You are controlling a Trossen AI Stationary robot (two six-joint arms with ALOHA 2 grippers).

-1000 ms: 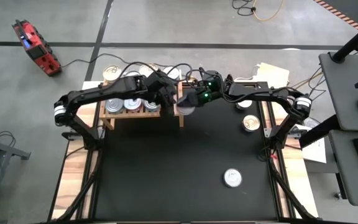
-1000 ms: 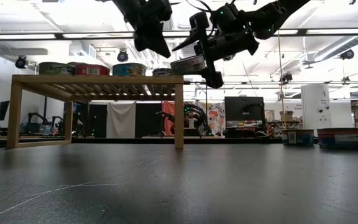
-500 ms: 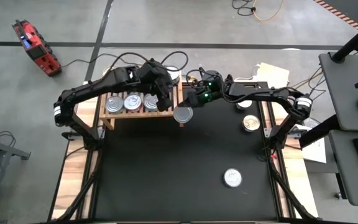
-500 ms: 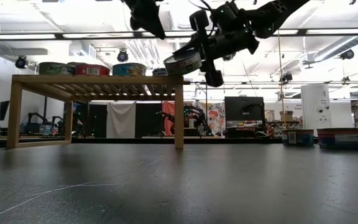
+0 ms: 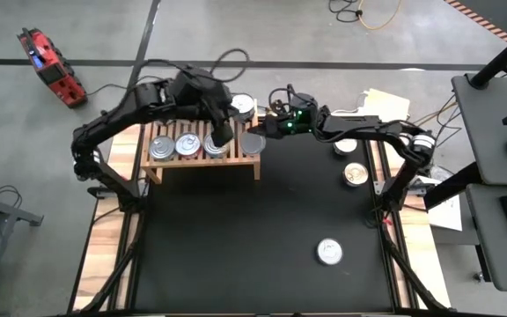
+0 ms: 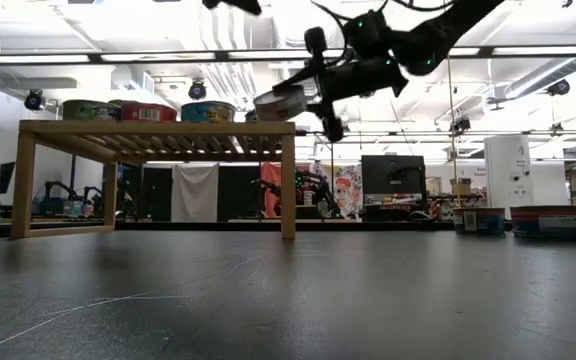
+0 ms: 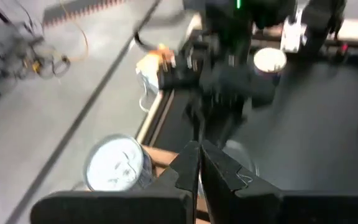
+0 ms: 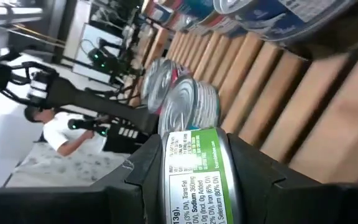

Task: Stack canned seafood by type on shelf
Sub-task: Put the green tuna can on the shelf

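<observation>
The shelf (image 5: 176, 159) is a low light-wood slatted rack at the table's far left; in the low view the shelf (image 6: 158, 128) carries several tins (image 6: 148, 110) standing on their bases. From above, at least four silver lids (image 5: 187, 144) show on it. My right gripper (image 5: 262, 138) is shut on a green-labelled can (image 6: 280, 100) above the shelf's right end. My left gripper (image 5: 223, 132) hovers shut over the shelf's right half, holding nothing. In the left wrist view, my left gripper (image 7: 198, 163) looks past a silver-lidded tin (image 7: 118, 163). My right gripper (image 8: 194, 158) pinches the green-labelled can by its side wall (image 8: 194, 186), one finger (image 8: 151, 165) on each opposite side. The fingers come from the table's right, about level. The can is lifted clear and tilted above the shelf's right end.
One tin (image 5: 243, 106) sits on the shelf's far right corner. More tins lie on the black mat at the right (image 5: 355, 173), near the right arm (image 5: 346, 146), and toward the near edge (image 5: 328, 252). The mat's middle is bare.
My right gripper has carried the can toward the far edge and a little left, from beside the shelf's right leg to over its right end, and the can has tipped. My left gripper has risen and drawn back toward the far edge, leaving the low view's top.
</observation>
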